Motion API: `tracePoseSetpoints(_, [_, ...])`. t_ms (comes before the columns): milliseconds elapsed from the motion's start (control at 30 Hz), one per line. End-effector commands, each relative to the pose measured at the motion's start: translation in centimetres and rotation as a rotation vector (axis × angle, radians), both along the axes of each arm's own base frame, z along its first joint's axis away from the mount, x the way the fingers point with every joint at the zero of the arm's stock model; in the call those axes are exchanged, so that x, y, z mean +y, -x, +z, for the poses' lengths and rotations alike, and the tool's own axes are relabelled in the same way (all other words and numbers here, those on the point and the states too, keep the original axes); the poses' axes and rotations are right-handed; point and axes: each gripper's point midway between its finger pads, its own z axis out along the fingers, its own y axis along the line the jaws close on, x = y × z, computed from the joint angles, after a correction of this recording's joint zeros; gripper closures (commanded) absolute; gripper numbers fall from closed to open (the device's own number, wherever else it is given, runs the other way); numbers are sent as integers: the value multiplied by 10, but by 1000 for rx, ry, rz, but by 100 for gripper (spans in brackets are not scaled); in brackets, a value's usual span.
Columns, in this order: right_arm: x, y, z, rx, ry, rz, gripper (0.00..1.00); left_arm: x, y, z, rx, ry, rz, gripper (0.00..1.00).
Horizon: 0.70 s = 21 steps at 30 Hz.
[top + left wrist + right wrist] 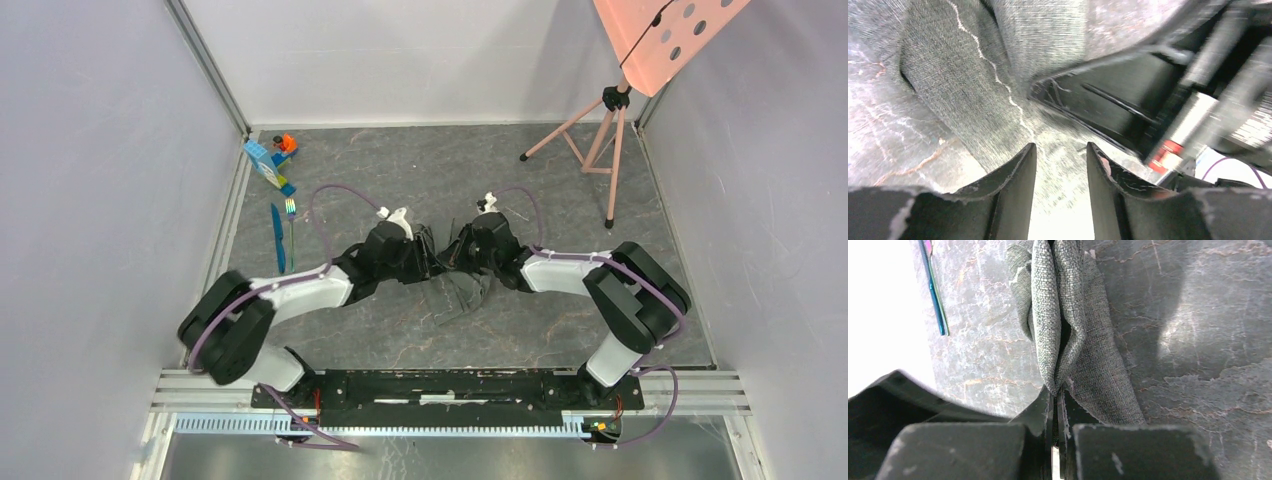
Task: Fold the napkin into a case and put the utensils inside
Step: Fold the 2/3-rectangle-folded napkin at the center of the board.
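Note:
The dark grey napkin (pixel 472 292) lies bunched at mid-table, under and just in front of both grippers. My right gripper (pixel 457 254) is shut on a raised fold of the napkin (pixel 1098 360), pinched between its fingertips in the right wrist view (pixel 1057 392). My left gripper (pixel 432 258) faces it, open. In the left wrist view (pixel 1060 147), napkin cloth with a pale stitched line (pixel 963 85) lies between and beyond the fingers (pixel 1020 170). The blue knife (pixel 278 238) and the fork (pixel 291 222) lie side by side at the far left. They also show in the right wrist view (pixel 934 287).
Blue and orange toy blocks (pixel 270 160) sit at the back left corner. A pink tripod (pixel 600 140) holding an orange perforated board (pixel 665 35) stands at the back right. Walls enclose the table on three sides. The right gripper's body (pixel 1128 105) fills the left wrist view's right.

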Motion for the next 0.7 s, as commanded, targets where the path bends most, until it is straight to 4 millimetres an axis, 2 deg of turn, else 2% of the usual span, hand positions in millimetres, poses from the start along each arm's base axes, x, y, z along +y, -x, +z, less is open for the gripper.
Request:
tracePoseSetpoints(0, [4,-11,22,-69,33,5,100,31,5,20,-68,-77,49,47])
tracePoseSetpoints(67, [3,-12,20,-85,86,35,100,49,5,12,-68,-113,114,42])
tracePoseSetpoints(133, [0,-15,18,-112,157,41,99,59,4,4,-55,-107,151,40])
tracePoseSetpoints(200, [-1,-17,18,-134,227,55,100,61,0,-3,-35,-92,161,40])
tracePoseSetpoints(300, [-3,-18,15,-152,312,61,100,54,-1,-12,-10,-74,136,40])
tracePoseSetpoints(367, [-2,-18,13,-162,372,69,100,50,-4,-18,-2,-63,136,44])
tracePoseSetpoints(500, [-4,-21,13,-187,511,82,100,45,-7,-36,25,-66,136,66])
tracePoseSetpoints(667, [0,-24,20,-243,658,108,100,28,-9,-52,69,4,122,79])
